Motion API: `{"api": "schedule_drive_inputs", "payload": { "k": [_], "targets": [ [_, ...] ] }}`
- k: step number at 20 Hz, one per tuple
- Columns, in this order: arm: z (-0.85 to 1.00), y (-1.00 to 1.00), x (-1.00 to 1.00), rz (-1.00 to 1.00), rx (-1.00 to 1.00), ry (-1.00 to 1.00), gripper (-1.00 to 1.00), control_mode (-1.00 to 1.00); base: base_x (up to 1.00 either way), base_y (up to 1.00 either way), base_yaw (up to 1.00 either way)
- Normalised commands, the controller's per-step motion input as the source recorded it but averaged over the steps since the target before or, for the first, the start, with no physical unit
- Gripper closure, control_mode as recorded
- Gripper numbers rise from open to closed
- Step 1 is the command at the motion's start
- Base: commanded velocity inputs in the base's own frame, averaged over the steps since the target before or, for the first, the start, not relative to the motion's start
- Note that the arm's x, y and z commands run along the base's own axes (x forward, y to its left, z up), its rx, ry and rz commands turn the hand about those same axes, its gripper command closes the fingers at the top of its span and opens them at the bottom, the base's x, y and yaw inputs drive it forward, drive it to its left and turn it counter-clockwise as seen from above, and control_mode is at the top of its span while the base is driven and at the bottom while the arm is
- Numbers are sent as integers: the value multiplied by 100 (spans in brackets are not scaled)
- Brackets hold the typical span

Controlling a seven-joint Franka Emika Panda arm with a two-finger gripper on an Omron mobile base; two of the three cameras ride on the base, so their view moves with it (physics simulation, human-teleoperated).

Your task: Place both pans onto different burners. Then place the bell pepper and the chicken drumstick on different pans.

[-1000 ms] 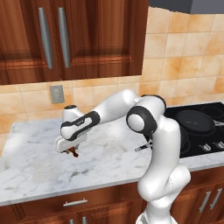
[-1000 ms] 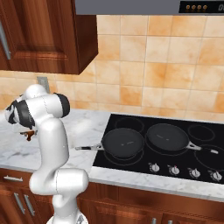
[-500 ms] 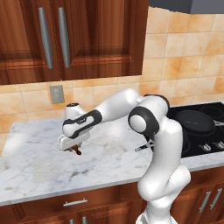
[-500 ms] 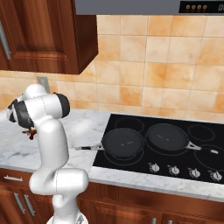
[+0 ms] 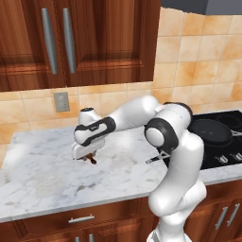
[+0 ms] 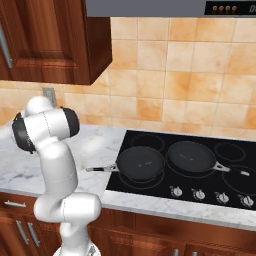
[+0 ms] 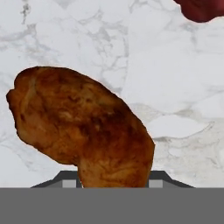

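Note:
My gripper [image 5: 88, 158] is shut on the chicken drumstick [image 5: 90, 160], a glossy brown piece held just above the marble counter [image 5: 42, 160] at its left-middle. In the hand view the drumstick [image 7: 83, 127] rises large between the two dark fingertips [image 7: 65, 182]. The dark red bell pepper [image 7: 202, 9] lies on the marble at that view's top right corner. Both black pans stand on burners of the cooktop [image 6: 235, 172]: one [image 6: 140, 163] at the front left, its handle pointing left over the counter, the other [image 6: 192, 156] in the middle. In the left base view a pan [image 5: 211, 131] shows at the right.
Silver knobs [image 6: 200, 194] line the cooktop's front edge. Wooden wall cabinets [image 5: 71, 42] hang above the counter, with a tiled backsplash [image 6: 165, 95] and a wall outlet [image 5: 59, 101] behind. My own arm [image 6: 50, 135] stands between the right base camera and the counter's left part.
The gripper has moved a little to the right with the drumstick in it, staying just above the marble. The pans have not moved.

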Motion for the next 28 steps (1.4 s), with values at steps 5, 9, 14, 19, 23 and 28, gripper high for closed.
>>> {"api": "schedule_drive_inputs", "payload": {
  "k": [5, 9, 14, 19, 23, 28],
  "targets": [
    [10, -56, -5, -2, 0, -3, 100, -100, 0, 0, 0],
    [24, -60, -9, -4, 0, 0, 100, -100, 0, 0, 0],
    [26, -63, -8, -7, 0, 0, 100, -100, 0, 0, 0],
    [18, -62, -7, -8, 0, -1, 100, -100, 0, 0, 0],
    [22, -75, -13, -12, 0, -1, 100, -100, 0, 0, 0],
    [20, -72, -11, -12, 0, 0, 100, -100, 0, 0, 0]
  ]
}}
